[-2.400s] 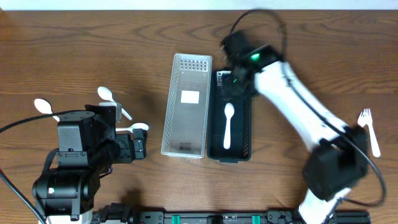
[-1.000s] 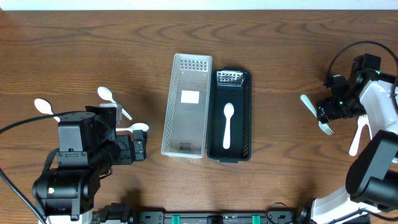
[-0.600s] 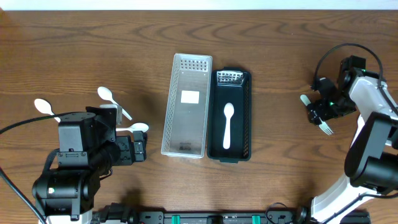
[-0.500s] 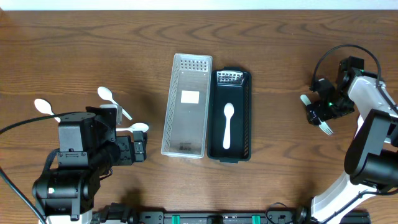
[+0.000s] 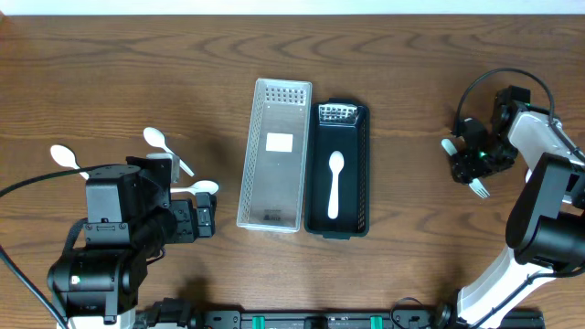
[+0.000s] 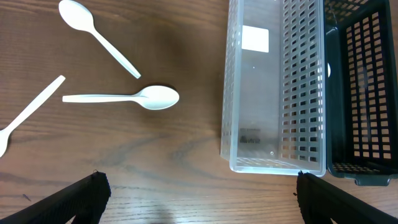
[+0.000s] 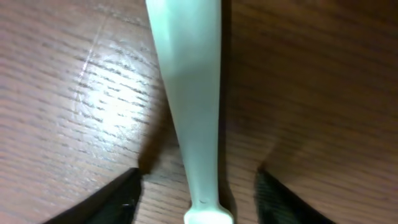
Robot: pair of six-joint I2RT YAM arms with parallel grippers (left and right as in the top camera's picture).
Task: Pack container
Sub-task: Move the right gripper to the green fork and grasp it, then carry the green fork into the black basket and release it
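Right gripper (image 7: 202, 196) open astride fork (image 7: 188, 93) so my next close pinches it; left gripper (image 6: 200, 200) wide, empty.

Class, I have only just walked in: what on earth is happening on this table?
The right gripper is low over a white fork at the far right, its fingers open on either side of the handle, not yet closed. The black basket holds one spoon; the clear bin beside it holds no cutlery. The left gripper hangs open near three loose spoons.
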